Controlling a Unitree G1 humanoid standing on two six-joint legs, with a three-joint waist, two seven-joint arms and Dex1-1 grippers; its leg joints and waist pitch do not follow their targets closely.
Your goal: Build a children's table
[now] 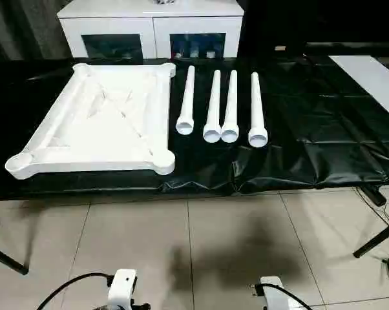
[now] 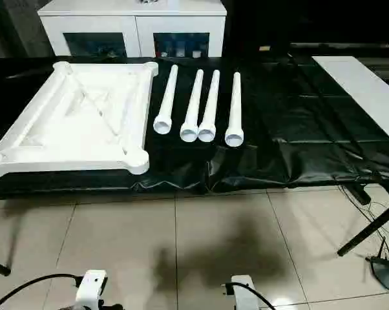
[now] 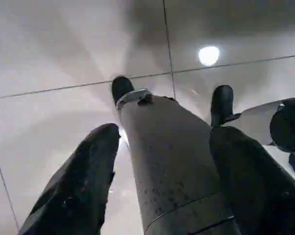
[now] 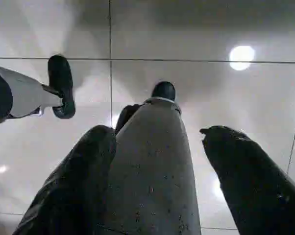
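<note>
A: Head cameras first. What do I log for the table parts?

B: I see the table top (image 1: pixel 97 123) lying underside up on the black sheet (image 1: pixel 311 142), at about 10 o'clock from centre. Diagonal ribs face up, with a round socket at each corner. The four legs (image 1: pixel 221 106) lie just beside it at about 12 o'clock, side by side, open wide ends toward me. The two middle ones touch; the outer two sit a little apart.

A: Anything readable? Brands, labels?

B: I find no writing I can read on the top, the legs or the sheet. Behind the sheet stands a white cabinet (image 1: pixel 152 26) with dark glass doors; small items show behind the glass, too small to tell. A flat white board (image 1: pixel 369 77) lies on the sheet at 2 o'clock.

A: Grippers?

B: Both hang low over the tiled floor (image 1: pixel 194 245), well apart from the parts. Left gripper (image 3: pixel 162 161): its two black fingers (image 3: pixel 79 186) are spread, released, with the robot's leg (image 3: pixel 172 166) showing between them, grasping nothing. Right gripper (image 4: pixel 157 181): the same, black fingers (image 4: pixel 250 181) spread and released, nothing held.

A: Bottom edge of the head view?

B: Two white wrist housings (image 1: pixel 122 287) with black cables, at 6 o'clock.
</note>
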